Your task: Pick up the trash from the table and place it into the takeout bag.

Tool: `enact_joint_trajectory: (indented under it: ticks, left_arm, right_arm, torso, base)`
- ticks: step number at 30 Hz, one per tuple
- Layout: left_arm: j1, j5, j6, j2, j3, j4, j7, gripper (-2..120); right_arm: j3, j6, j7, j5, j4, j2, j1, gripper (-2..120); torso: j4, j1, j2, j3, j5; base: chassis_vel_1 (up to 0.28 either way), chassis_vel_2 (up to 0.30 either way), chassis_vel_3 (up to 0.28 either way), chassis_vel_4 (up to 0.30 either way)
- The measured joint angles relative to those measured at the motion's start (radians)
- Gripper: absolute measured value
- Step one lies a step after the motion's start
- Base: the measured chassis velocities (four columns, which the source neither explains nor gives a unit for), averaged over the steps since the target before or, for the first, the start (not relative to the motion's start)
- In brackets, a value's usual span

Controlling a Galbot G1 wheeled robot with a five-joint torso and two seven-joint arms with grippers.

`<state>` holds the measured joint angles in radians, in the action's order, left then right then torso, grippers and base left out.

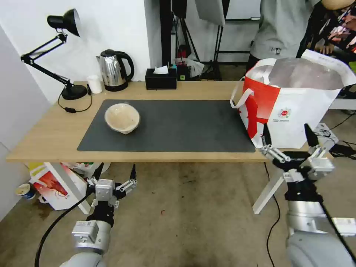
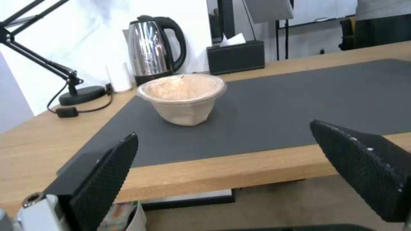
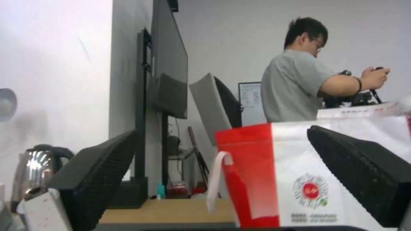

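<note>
Table [image 1: 55,129]: beige paper bowl [image 1: 122,118] | takeout bag [image 1: 296,111], logo unreadable | both grippers' jaws apart

**Count of things on and around the desk**

One beige paper bowl [image 1: 122,118] sits on one dark grey mat [image 1: 185,126], on one light-wood table [image 1: 48,129]. One takeout bag [image 1: 296,107] stands at the table's right end. Along the back edge: one black desk lamp [image 1: 55,55], one small white cup [image 1: 95,84], one steel kettle [image 1: 115,70], one black tissue box [image 1: 160,78]. Two grippers: left gripper [image 1: 115,171], right gripper [image 1: 287,134], each with two black fingers spread apart.
</note>
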<state>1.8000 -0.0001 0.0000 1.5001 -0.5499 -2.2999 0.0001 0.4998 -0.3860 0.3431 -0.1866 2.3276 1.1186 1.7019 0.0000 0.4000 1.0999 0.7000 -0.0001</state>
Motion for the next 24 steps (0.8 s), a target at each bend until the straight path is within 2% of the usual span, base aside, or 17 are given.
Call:
enact_joint_trajectory:
  ticks: [6, 13, 24]
  left_arm:
    - [0.000, 0.000, 0.000, 0.000, 0.000, 0.000, 0.000, 100]
    - [0.000, 0.000, 0.000, 0.000, 0.000, 0.000, 0.000, 100]
    - [0.000, 0.000, 0.000, 0.000, 0.000, 0.000, 0.000, 100]
  right_arm:
    - [-0.057, -0.051, -0.009, 0.066, -0.031, 0.042, 0.022, 100]
    - [-0.075, -0.088, -0.013, 0.101, -0.051, 0.059, 0.038, 100]
    - [-0.131, -0.174, -0.010, 0.201, -0.105, 0.134, 0.082, 100]
  torso:
    - [-0.0001, 0.000, 0.000, 0.000, 0.0000]
    - [-0.0001, 0.000, 0.000, 0.000, 0.0000]
    - [-0.0001, 0.000, 0.000, 0.000, 0.0000]
  base:
    - [0.000, 0.000, 0.000, 0.000]
    - [0.000, 0.000, 0.000, 0.000]
    - [0.000, 0.000, 0.000, 0.000]
